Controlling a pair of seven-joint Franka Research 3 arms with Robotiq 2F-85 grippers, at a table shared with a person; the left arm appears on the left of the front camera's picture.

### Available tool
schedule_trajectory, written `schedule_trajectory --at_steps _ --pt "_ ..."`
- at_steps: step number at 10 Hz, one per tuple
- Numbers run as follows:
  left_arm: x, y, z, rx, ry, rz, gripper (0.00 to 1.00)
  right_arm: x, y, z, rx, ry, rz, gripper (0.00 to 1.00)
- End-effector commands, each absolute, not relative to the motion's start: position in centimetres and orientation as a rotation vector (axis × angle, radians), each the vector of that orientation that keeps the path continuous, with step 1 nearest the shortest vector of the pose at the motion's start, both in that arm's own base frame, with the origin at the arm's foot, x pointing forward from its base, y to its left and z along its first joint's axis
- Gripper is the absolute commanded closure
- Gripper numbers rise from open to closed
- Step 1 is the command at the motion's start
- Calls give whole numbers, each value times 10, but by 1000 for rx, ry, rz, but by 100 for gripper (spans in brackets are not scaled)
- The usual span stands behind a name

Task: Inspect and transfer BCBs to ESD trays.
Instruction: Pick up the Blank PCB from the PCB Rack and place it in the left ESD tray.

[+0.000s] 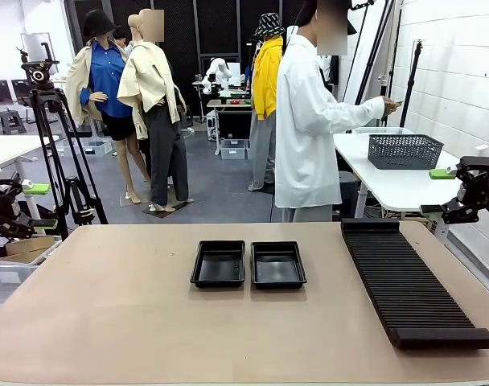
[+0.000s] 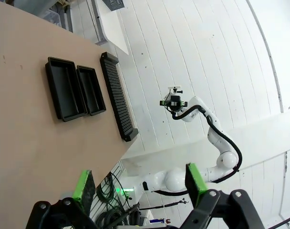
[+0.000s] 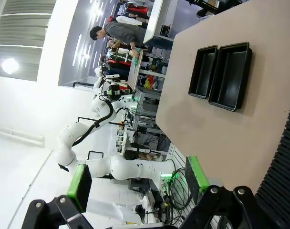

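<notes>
We look across a wide tan table (image 1: 108, 314) from the robot's side. At the far left, by the table's left edge and raised above it, the left gripper (image 1: 39, 207) hangs with its fingers spread wide and only air between the green pads. Behind it a tripod (image 1: 55, 153) stands on the floor. The left half of the tabletop is bare, open from the near edge to the far edge.

In the middle, close to the far edge, two shallow black trays lie side by side with their long sides parallel. The left tray (image 1: 219, 244) and the right tray (image 1: 277, 244) have rims just beside each other, and both show bare glossy floors. A broad band of bare table runs between them and the near edge.

Beyond the far edge a person (image 1: 309, 137) in a white coat stands turned to the right, one hand out over a white side table (image 1: 389, 189) that holds a dark basket (image 1: 404, 150).

Right of the trays, past a strip of bare table, a long black ribbed rack (image 1: 409, 281) runs from the far edge toward the near right corner. Past the right edge, the right gripper (image 1: 437, 193) is held above table height, its fingers also spread wide and holding nothing.
</notes>
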State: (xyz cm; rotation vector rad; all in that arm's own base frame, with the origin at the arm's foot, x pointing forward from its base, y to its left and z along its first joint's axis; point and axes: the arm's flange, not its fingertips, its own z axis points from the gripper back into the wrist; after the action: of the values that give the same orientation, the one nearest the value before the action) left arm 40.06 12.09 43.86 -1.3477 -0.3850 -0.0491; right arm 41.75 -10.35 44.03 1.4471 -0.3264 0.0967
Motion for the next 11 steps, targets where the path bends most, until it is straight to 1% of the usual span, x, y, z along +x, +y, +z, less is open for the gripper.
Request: schedule_trajectory --at_steps 1,11 --pt "400 123 438 -1341 -384 -49 0 417 -103 437 1443 -334 98 0" --pt "400 123 438 -1341 -384 -49 0 417 -103 437 1443 -334 98 0"
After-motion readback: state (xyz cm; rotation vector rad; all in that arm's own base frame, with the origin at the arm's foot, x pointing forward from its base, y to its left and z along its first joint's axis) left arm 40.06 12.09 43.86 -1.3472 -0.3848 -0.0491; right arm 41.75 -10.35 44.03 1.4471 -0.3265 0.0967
